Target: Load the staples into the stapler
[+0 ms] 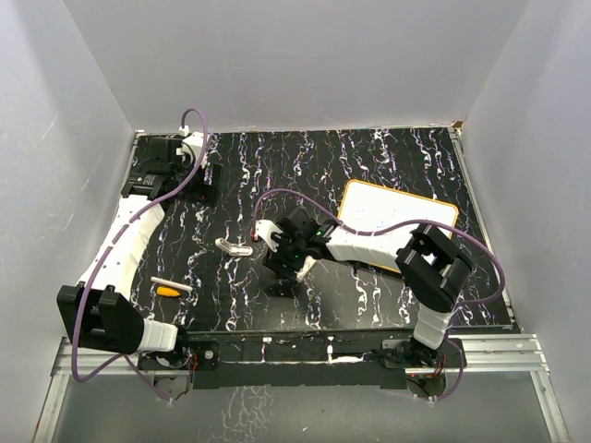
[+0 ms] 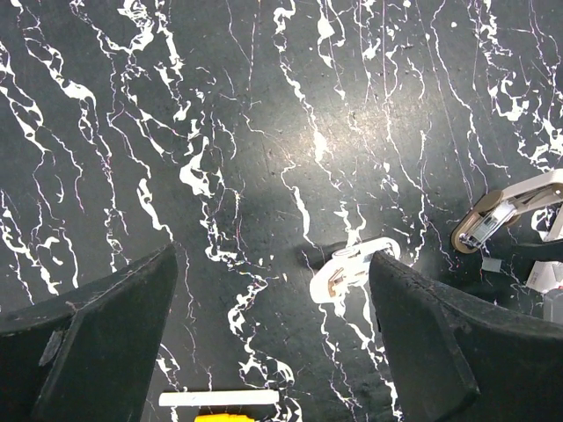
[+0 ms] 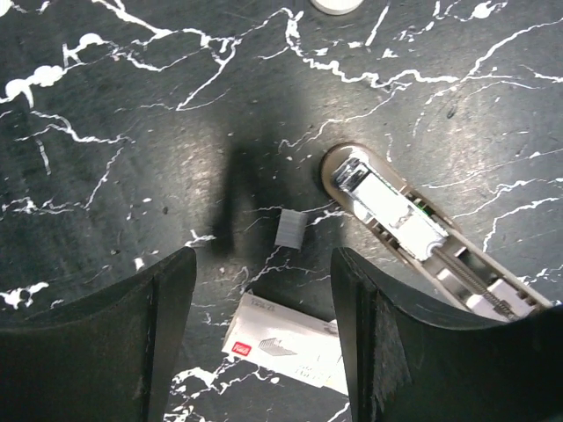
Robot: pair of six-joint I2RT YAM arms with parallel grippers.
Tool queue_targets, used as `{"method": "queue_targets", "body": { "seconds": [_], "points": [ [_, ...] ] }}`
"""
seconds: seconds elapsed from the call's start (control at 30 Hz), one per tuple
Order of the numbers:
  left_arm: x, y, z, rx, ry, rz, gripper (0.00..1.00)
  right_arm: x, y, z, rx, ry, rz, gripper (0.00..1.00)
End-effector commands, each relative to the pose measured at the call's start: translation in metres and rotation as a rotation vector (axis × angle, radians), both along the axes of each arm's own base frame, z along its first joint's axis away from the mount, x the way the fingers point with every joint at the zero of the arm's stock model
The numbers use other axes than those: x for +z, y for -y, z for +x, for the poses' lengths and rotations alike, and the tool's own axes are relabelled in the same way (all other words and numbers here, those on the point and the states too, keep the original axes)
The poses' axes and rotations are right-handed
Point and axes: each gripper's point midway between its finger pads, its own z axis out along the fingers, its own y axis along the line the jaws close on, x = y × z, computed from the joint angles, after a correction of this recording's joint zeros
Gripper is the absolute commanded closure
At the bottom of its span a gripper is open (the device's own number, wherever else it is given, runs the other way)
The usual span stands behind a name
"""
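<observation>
Two staplers on the black marbled table point(image 1: 388, 157). The open stapler point(image 3: 413, 224) lies flat with its magazine channel exposed. A small white stapler point(image 2: 352, 268) lies just to its left in the top view, apart from it.

Staple strip point(image 3: 290, 227), a short grey block, lies loose on the table just beside the open stapler's rounded nose, not touching it. Staple box point(image 3: 286, 347), white with a red label, lies flat close to the strip on the side nearer the wrist camera, also not touching it.

Right gripper point(image 3: 264, 264): fingers spread, nothing clamped. It hovers over the strip and box — from the wrist both sit in the gap, neither touched.

Left gripper point(image 2: 273, 281): fingers spread wide and empty, out over the far-left part of the table, well apart from both staplers.

White pen point(image 2: 220, 398) and an orange cap point(image 1: 168, 293) lie side by side near the left edge — can't tell if they touch. White board with an orange rim point(image 1: 406, 208) lies on the right side of the table, the right arm's forearm crossing over it.
</observation>
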Motion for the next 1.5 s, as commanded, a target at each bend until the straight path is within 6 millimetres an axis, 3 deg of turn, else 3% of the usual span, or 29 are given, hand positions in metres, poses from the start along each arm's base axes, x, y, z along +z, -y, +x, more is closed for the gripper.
{"method": "queue_targets", "body": {
  "seconds": [0.0, 0.77, 1.47],
  "points": [
    [0.015, -0.004, -0.001, 0.024, 0.047, -0.01, 0.11, 0.014, -0.019, 0.024, -0.051, 0.072, 0.044, 0.36],
    [0.014, -0.001, -0.004, -0.003, 0.057, -0.02, 0.11, -0.013, -0.013, 0.022, -0.073, 0.016, -0.026, 0.59],
    [0.013, 0.002, -0.006, -0.027, 0.055, -0.024, 0.1, -0.015, -0.013, 0.025, -0.069, 0.024, -0.034, 0.83]
  ]
}}
